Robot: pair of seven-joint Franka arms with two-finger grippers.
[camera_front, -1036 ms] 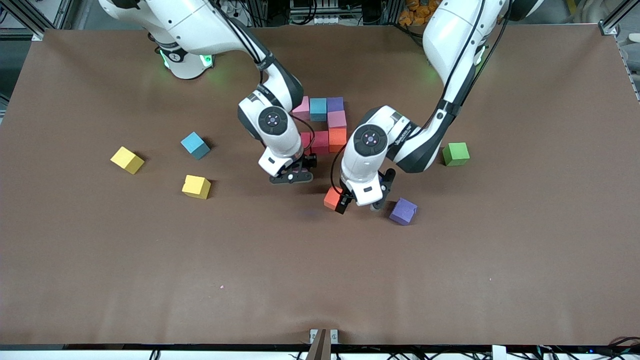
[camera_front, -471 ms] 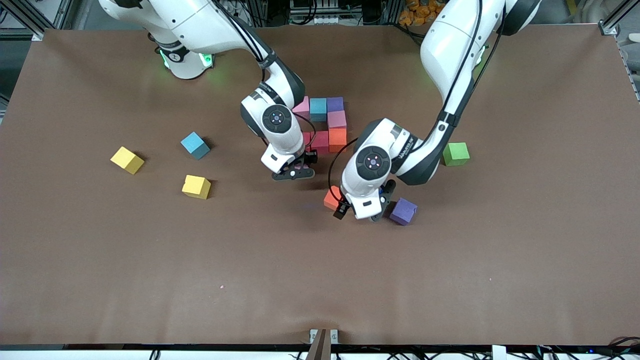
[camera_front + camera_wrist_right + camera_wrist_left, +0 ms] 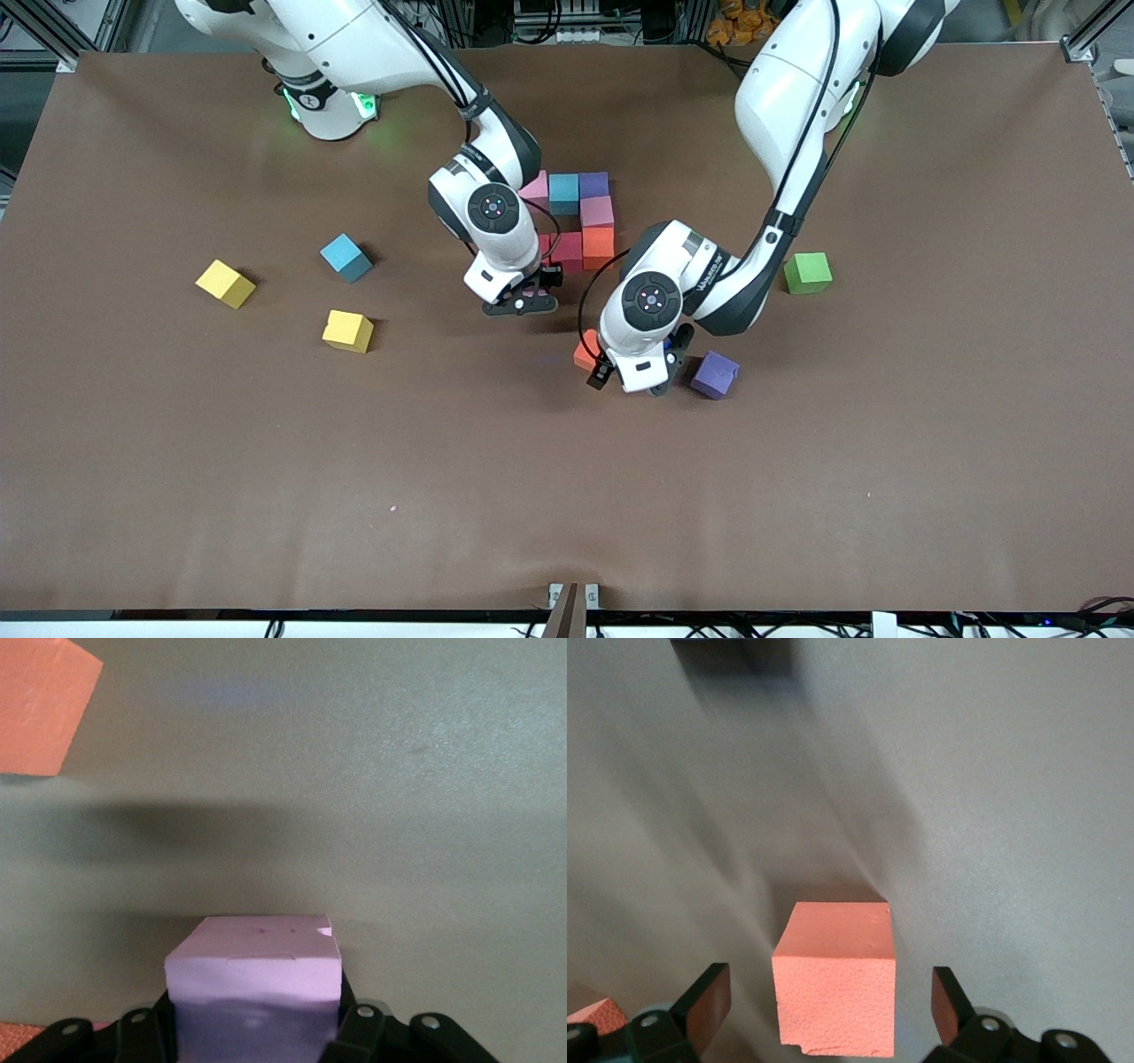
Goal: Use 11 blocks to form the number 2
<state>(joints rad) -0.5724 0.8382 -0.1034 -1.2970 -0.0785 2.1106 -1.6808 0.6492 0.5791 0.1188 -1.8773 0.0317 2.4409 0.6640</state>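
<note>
Green cube [image 3: 807, 272] sits apart, probably unobstructed.

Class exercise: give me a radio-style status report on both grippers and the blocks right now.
Left gripper open, hovering above loose orange cube. Right gripper shut on pink cube beside the partly built number 2. Purple cube lies close by the left gripper.

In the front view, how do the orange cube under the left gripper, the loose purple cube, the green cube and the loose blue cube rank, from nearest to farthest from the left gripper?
Measured from the left gripper:
1. Orange cube, below its open fingers.
2. Purple cube, just beside it.
3. Green cube, toward the left arm's end.
4. Blue cube, toward the right arm's end.
</note>
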